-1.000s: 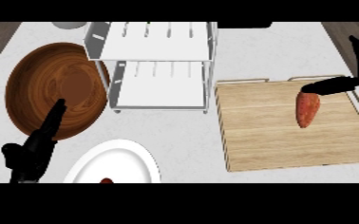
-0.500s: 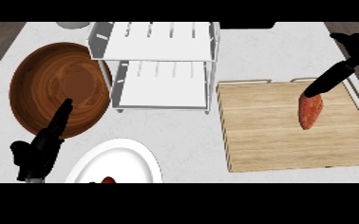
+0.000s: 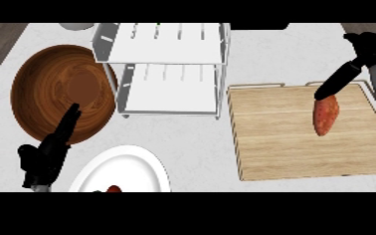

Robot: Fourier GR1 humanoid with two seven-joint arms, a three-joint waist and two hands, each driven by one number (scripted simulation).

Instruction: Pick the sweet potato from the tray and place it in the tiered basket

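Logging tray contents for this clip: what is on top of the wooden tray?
Only the sweet potato lies on the wooden tray, near its right side. The right hand covers its upper tip.

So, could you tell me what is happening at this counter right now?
The robot's right hand reaches down to the sweet potato, with a straight finger at its upper end. The sweet potato lies on the wooden tray and is not yet gripped. The white tiered basket stands to the tray's left with nothing visible on its shelves. The left hand rests open near the brown wooden bowl, beside a white plate.
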